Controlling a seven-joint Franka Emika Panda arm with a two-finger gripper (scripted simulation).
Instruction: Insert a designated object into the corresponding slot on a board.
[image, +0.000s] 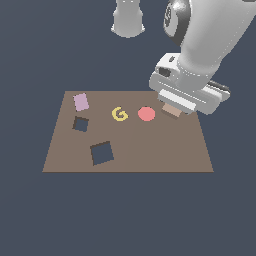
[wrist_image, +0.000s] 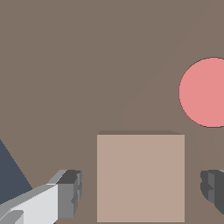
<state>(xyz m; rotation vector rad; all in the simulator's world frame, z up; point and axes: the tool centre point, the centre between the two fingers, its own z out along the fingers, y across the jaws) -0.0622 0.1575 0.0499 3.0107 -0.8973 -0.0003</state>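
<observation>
The flat brown rectangular board (image: 165, 150) lies on a dark blue-grey surface and carries everything in sight. Cut into it are two dark square holes: the larger tilted one (image: 102, 153) toward the near edge, and a smaller dark square hole (image: 80, 124) just beyond it toward the exterior view's left. Both holes show only the dark surface beneath; nothing sits in either.

One loose piece rests on the board, a light tan-brown flat square block (wrist_image: 140, 177); flush in their slots sit one small lilac-pink block (image: 81, 102) by the far corner on the exterior view's left, one yellow letter G (image: 119, 114), and one red disc (image: 146, 113). The G lies between the lilac block and the disc.

The tan block sits near the far edge, just beside the disc on the exterior view's right, well apart from the larger hole. The white Panda arm's gripper (wrist_image: 140, 192) hangs directly over it; in the wrist view the jaws are released and spread, one dark fingertip (wrist_image: 72, 192) on each side of the block with a visible gap between pad and block.
</observation>
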